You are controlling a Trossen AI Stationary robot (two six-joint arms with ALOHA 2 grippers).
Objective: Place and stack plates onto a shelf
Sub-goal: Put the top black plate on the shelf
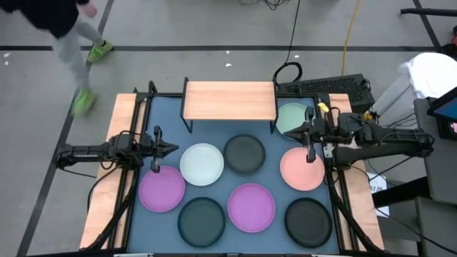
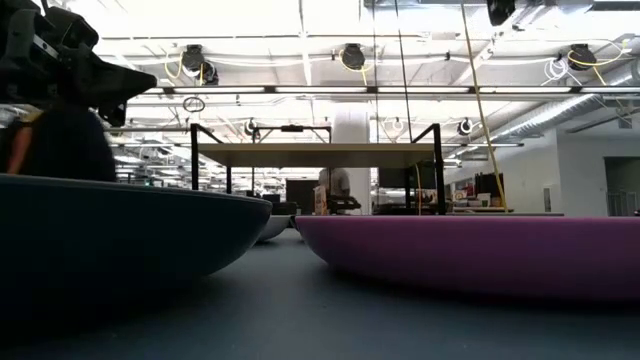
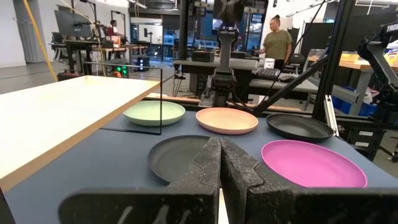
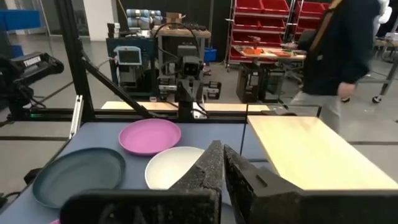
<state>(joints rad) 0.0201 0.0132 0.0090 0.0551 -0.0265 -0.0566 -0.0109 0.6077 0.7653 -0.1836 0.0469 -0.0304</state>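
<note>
Currently light-wood shelf (image 1: 230,100) bare; matte plates (image 1: 201,163) unstacked on table

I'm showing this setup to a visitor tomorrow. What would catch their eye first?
Probably the coloured plates spread over the blue-grey tabletop: two purple plates toward the front, a pink plate at the right. Behind them, the wooden shelf stands bare. The left gripper and right gripper hover shut at either side.
</note>
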